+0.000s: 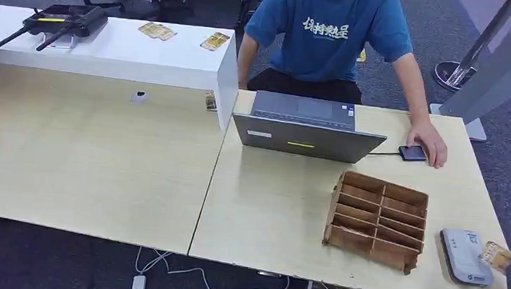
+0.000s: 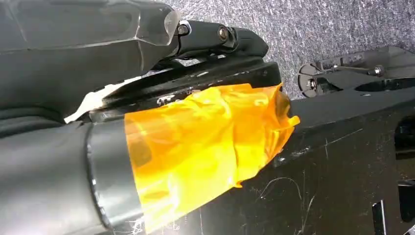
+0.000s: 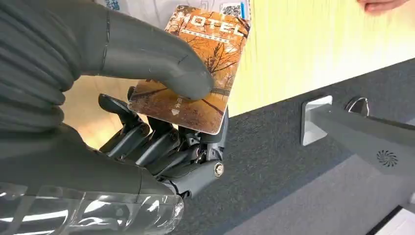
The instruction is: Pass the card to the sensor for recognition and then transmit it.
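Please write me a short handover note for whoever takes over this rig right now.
Right hand: holds the hotel key card under its thumb, at the table's near right corner, just beside the grey card reader.
Left hand: hangs low by the robot's body; state unclear.
Wooden slotted organizer sits left of the reader; a person sits behind the laptop.
Done: card picked up.
Left: present it over the reader, then pass it on.

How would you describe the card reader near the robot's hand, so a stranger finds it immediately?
On the light wooden table, look right of the brown wooden divider box, at the near right corner. The card reader is a flat grey slab with a blue logo, unlike the small black device farther away.
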